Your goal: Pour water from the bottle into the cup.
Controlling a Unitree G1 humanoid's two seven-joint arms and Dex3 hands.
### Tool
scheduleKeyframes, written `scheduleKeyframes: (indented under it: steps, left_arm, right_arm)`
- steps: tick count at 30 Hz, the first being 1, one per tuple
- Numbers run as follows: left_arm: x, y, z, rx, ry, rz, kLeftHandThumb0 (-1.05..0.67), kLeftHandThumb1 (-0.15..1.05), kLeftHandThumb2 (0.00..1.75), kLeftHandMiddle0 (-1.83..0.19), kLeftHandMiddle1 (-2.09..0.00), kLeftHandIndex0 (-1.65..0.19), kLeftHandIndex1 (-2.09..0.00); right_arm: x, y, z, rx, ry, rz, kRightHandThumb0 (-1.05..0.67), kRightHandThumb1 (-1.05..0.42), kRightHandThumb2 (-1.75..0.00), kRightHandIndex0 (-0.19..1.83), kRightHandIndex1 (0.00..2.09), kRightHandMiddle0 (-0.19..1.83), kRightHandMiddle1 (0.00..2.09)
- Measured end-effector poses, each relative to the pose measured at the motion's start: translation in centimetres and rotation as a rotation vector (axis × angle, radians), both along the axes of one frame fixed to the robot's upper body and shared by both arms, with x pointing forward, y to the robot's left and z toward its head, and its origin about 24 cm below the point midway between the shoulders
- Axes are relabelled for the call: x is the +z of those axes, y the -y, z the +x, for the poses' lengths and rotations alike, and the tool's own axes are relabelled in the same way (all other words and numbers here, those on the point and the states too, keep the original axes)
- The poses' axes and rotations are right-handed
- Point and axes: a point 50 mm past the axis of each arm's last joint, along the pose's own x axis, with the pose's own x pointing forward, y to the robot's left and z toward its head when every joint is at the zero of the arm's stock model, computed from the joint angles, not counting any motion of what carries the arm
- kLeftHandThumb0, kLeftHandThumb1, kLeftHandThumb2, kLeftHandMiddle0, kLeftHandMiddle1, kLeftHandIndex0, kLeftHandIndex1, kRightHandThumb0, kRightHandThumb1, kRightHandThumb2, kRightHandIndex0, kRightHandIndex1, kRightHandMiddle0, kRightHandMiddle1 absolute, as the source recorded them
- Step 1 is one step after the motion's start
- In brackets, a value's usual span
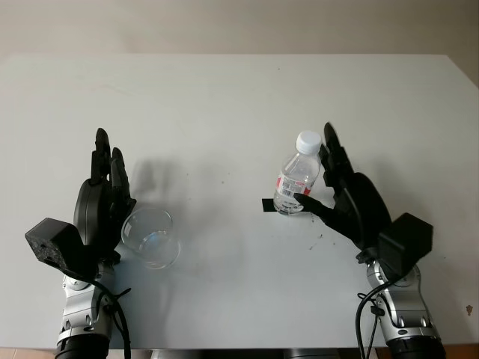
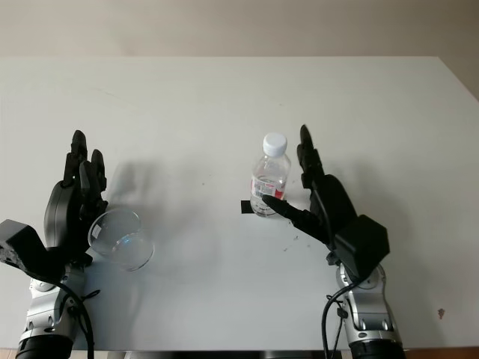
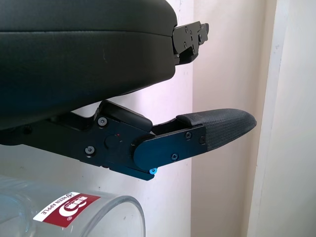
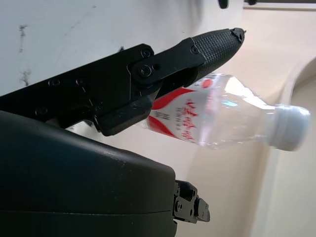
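Note:
A clear plastic water bottle [image 1: 297, 178] with a white cap [image 1: 307, 141] and a red-and-white label stands upright right of the table's middle. My right hand [image 1: 320, 178] is open right beside it, with the long fingers up along its right side. The thumb [image 4: 212, 47] crosses in front of the bottle's lower body [image 4: 217, 121]; whether it touches I cannot tell. A clear cup [image 1: 151, 237] sits at the front left. My left hand [image 1: 109, 163] is open just left of the cup. In the left wrist view the cup's rim [image 3: 74, 217] with a red sticker lies under one finger [image 3: 217, 131].
The white table [image 1: 224, 105] stretches wide behind both objects, its far edge meeting a beige wall. A small black tape mark [image 1: 267, 205] lies on the table by the bottle's base. A few dark specks [image 1: 318, 241] dot the surface near the right hand.

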Motion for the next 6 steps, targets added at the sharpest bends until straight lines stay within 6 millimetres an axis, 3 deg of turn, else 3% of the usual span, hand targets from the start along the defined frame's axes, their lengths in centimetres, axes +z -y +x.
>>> scheduleKeyframes:
  steps: [6]
  left_arm:
    - [0.00,-0.01,-0.02,0.000,0.001,0.000,-0.79,1.05,0.67,0.19,0.00,0.19,0.00]
  right_arm:
    - [0.58,-0.48,-0.25,0.021,0.042,0.002,-0.89,-0.98,-0.05,-0.19,0.00,-0.19,0.00]
